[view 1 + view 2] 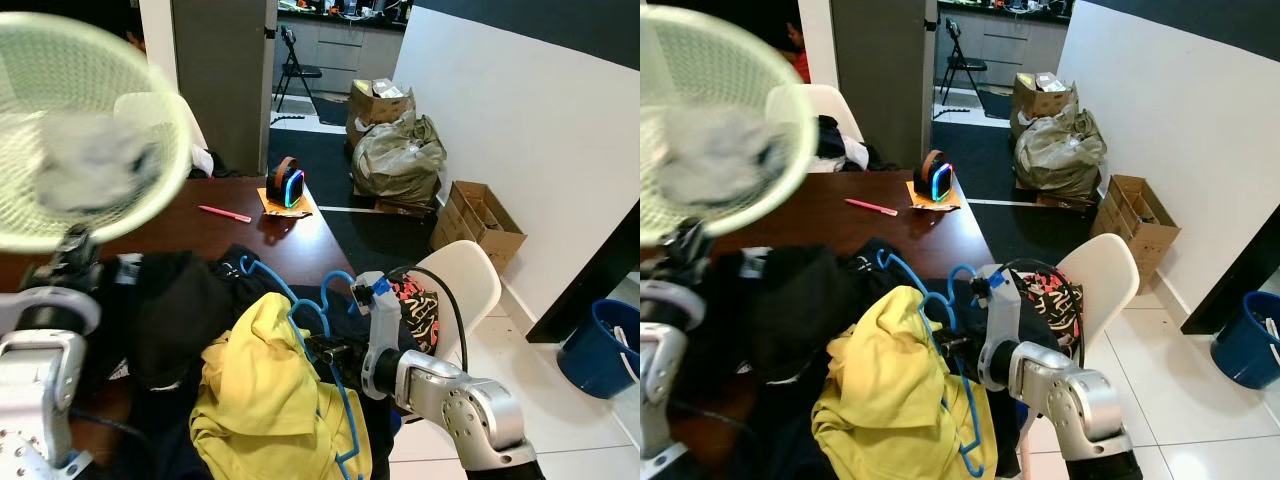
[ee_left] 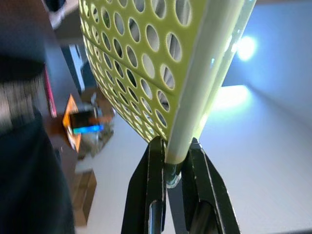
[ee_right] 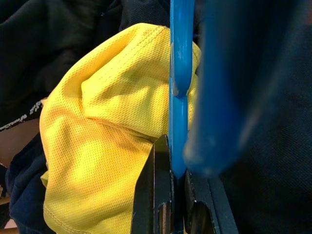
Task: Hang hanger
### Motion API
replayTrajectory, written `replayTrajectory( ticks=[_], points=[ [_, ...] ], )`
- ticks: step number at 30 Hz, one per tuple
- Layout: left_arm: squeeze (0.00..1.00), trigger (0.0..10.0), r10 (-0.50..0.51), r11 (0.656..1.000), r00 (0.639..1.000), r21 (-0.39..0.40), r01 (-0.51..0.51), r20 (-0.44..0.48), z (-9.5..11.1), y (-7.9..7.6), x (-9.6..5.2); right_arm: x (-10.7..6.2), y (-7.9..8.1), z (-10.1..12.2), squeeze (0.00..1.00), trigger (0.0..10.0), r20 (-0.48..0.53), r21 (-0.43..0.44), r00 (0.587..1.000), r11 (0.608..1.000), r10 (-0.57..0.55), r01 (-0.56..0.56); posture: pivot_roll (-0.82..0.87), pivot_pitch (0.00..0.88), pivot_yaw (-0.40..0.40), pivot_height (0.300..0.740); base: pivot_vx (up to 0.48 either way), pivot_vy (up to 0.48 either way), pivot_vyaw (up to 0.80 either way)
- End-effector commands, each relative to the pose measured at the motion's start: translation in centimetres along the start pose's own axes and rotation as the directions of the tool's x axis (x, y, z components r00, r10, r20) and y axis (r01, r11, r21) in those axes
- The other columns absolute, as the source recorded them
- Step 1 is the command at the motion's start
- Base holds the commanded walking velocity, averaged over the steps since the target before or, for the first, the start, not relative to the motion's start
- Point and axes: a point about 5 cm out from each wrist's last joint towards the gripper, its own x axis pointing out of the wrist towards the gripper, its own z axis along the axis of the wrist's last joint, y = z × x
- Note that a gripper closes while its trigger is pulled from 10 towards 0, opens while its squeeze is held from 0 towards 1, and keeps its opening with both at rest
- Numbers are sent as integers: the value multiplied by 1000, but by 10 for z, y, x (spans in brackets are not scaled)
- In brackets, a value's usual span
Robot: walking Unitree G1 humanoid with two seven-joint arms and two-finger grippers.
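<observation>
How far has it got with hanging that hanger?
Picked up, not yet hung. The right gripper is shut on the blue hanger, which is over the yellow garment on the dark clothes pile. The left gripper grips the green basket by its rim. I can't see any rail to hang it on.

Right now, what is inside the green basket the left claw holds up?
Inside the green basket, pinched at its rim by the left claw, lies a blurred grey bundle, probably cloth. Anything beneath it is hidden.
</observation>
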Motion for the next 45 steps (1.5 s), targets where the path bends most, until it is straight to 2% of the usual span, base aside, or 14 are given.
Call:
replayTrajectory(
  ticks=[1, 9, 10, 11, 14, 16, 19, 21, 37, 39, 40, 43, 44, 45],
  points=[
    [0, 5255, 210, 950, 976, -224, -216, -52, -35, 51, -30, 4, -1, -19, 0, 10000, -107, 34, 994, 999, -3, 6, 144, 0, -117, 740, 0, 0, 0],
    [0, 6471, 256, 950, 967, -184, -253, -6, -25, 57, -32, 3, -3, -20, 0, 10000, -115, 31, 993, 999, -8, 12, 142, 0, -119, 740, 0, 0, 0],
    [0, 8431, 278, 949, 959, -166, -267, 47, -12, 59, -32, 3, -3, -20, 0, 10000, -119, 30, 993, 999, -6, 10, 142, 0, -119, 740, 0, 0, 0],
    [0, 8431, 278, 949, 959, -166, -267, 47, -12, 59, -32, 3, -3, -20, 0, 10000, -119, 30, 993, 999, -6, 10, 142, 0, -119, 740, 0, 0, 0],
    [0, 7608, 408, 913, 886, -116, -391, 219, 16, 69, -42, 2, -4, -22, 0, 10000, -134, 21, 991, 1000, -5, 7, 147, 0, -127, 740, 0, 0, 0],
    [0, 10000, 576, 808, 742, -102, -580, 343, 33, 85, -68, 1, -7, -23, 0, 10000, -152, 7, 988, 1000, -8, 9, 160, 0, -140, 740, 0, 0, 0],
    [0, 10000, 576, 808, 742, -102, -580, 343, 33, 85, -68, 1, -7, -23, 0, 10000, -152, 7, 988, 1000, -8, 9, 160, 0, -140, 740, 0, 0, 0],
    [0, 10000, 661, 734, 660, -124, -668, 358, 30, 90, -86, 1, -10, -23, 0, 10000, -163, -3, 987, 1000, -12, 12, 172, 0, -151, 740, 0, 0, 0],
    [0, 10000, 770, 632, 612, -93, -769, 180, -21, 83, -108, 0, -19, -18, 0, 10000, -188, -41, 982, 999, -22, 14, 195, 0, -179, 740, 0, 0, 0],
    [176, 10000, 783, 617, 597, -97, -781, 174, -23, 86, -110, -1, -20, -17, 0, 10000, -188, -46, 982, 999, -26, 17, 195, 0, -179, 740, 0, 0, 0],
    [612, 10000, 792, 606, 585, -99, -789, 175, -24, 88, -111, -1, -21, -16, 0, 10000, -189, -49, 982, 999, -27, 19, 195, 0, -179, 740, 0, 0, 0],
    [612, 10000, 801, 593, 572, -95, -800, 180, -23, 89, -113, -1, -22, -16, 0, 10000, -189, -50, 982, 999, -28, 19, 194, 0, -179, 740, 0, 0, 0],
    [1000, 10000, 812, 574, 551, -89, -814, 192, -20, 91, -116, -2, -23, -16, 0, 10000, -190, -51, 981, 998, -30, 20, 194, 0, -177, 740, 0, 0, 0],
    [1000, 10000, 812, 574, 551, -89, -814, 192, -20, 91, -116, -2, -23, -16, 0, 10000, -190, -51, 981, 998, -30, 20, 194, 0, -177, 740, 0, 0, 0]
  ],
)
